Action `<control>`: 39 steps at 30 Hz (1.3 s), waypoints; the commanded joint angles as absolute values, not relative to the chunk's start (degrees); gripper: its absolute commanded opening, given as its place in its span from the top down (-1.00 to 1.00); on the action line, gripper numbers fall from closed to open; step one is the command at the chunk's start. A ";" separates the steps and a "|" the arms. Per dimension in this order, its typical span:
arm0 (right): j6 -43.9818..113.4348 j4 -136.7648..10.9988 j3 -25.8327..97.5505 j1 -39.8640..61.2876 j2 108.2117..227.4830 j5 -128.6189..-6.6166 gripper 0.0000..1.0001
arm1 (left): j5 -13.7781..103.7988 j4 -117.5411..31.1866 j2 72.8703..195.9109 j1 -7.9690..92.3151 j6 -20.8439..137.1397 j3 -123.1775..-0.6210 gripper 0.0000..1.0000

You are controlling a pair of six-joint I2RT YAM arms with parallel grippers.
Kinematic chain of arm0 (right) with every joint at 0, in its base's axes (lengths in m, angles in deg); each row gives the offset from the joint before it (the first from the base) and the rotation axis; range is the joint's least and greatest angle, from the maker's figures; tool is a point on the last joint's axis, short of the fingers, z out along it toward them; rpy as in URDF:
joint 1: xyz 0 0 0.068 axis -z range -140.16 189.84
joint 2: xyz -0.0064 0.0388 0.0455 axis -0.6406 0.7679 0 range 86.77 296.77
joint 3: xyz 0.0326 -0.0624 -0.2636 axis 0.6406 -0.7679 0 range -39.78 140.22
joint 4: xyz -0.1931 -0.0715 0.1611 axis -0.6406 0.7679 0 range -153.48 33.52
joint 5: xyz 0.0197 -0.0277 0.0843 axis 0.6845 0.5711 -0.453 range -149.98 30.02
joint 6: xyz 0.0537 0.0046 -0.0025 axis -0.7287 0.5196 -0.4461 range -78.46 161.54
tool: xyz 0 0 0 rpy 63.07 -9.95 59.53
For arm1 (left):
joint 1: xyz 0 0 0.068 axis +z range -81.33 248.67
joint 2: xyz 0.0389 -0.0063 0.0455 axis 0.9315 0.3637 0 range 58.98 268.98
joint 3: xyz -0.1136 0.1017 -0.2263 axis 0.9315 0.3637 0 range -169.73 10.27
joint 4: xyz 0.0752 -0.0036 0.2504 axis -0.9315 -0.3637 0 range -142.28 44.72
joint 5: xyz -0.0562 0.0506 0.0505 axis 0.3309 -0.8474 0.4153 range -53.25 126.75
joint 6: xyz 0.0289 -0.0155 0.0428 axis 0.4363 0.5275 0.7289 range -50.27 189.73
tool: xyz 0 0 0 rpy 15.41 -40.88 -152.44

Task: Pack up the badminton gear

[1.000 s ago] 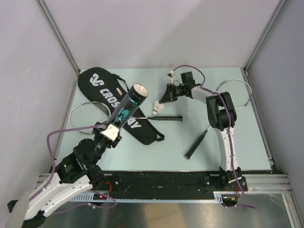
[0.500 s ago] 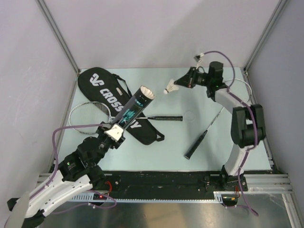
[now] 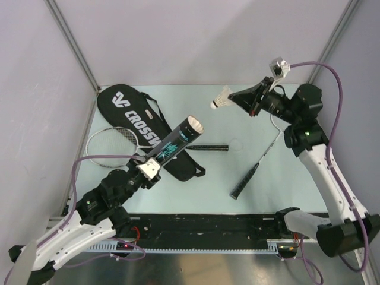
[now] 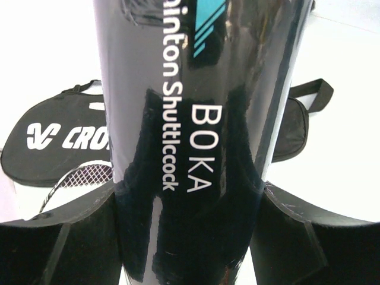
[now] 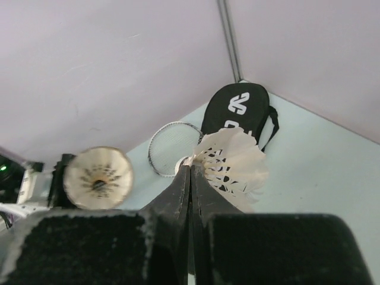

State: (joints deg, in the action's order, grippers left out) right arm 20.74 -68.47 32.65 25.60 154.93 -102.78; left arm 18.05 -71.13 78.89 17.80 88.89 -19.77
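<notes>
Grey walls [image 3: 196, 41] are enclosing a pale counter [image 3: 196, 184], the bag [image 3: 133, 116] lying by its far left corner. Meanwhile the left gripper [image 3: 148, 168] is clamping the tube [image 3: 175, 142], lettered BOKA in its wrist view; the right gripper [image 3: 233, 98] is pinching a shuttlecock [image 3: 222, 101] near the far edge

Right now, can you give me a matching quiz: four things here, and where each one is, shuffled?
1 dark teal-printed tube
2 white feather shuttlecock
3 long black CROSSWAY bag
4 white-strung racket on the right

A flat on table, far left
B pinched in right gripper, airborne
C flat on table, handle toward near edge
D clamped in left gripper, tilted upward

Pairs: 1-D, 2-B, 3-A, 4-C
</notes>
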 commanded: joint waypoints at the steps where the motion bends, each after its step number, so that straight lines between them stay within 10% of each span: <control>1: 26.01 -59.30 31.68 22.28 149.26 -97.35 1.00 | 23.66 -69.44 80.80 17.73 90.96 -21.88 0.00; 39: 18.03 -64.55 20.48 4.70 142.39 -99.76 1.00 | 30.08 -67.94 85.12 17.70 94.90 -24.79 0.02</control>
